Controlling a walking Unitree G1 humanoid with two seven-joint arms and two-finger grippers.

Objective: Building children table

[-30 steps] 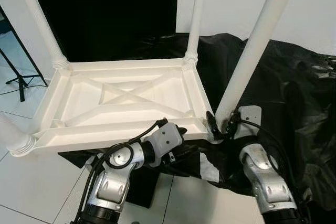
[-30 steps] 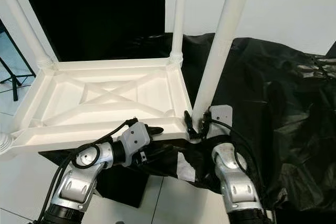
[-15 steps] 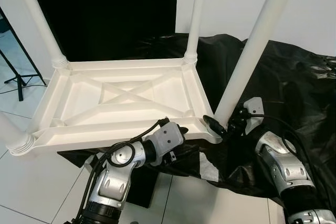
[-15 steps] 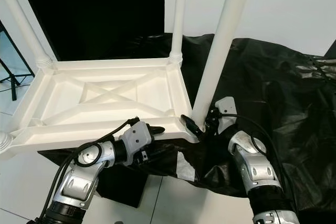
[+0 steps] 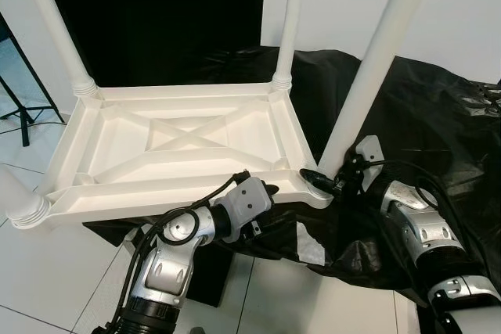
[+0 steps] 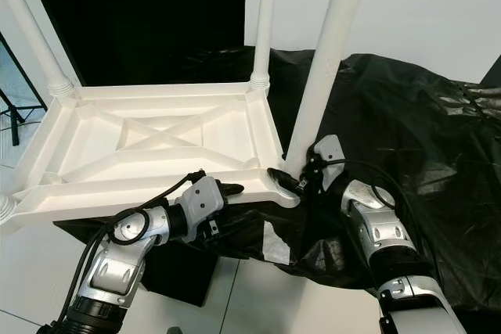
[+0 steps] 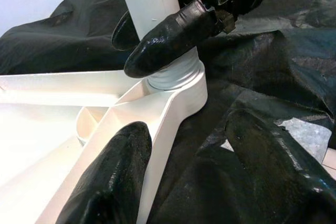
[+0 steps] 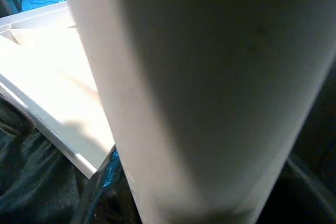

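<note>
Right wrist view blocked by table leg [image 8: 210, 93], right tool [image 7: 157, 35] clasping it, left tool [image 7: 194, 171] wide.

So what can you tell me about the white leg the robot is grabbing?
The white leg is a smooth, round plastic-looking pole, standing tilted at the near right corner of the upside-down table. Its ribbed base sits in the corner socket. The right tool is closed around it just above the base, over black sheeting.

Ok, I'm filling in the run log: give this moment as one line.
step: fit leg | right gripper: shut on leg at its base | left gripper: open, at tabletop edge | tabletop: upside down on black sheet
</note>
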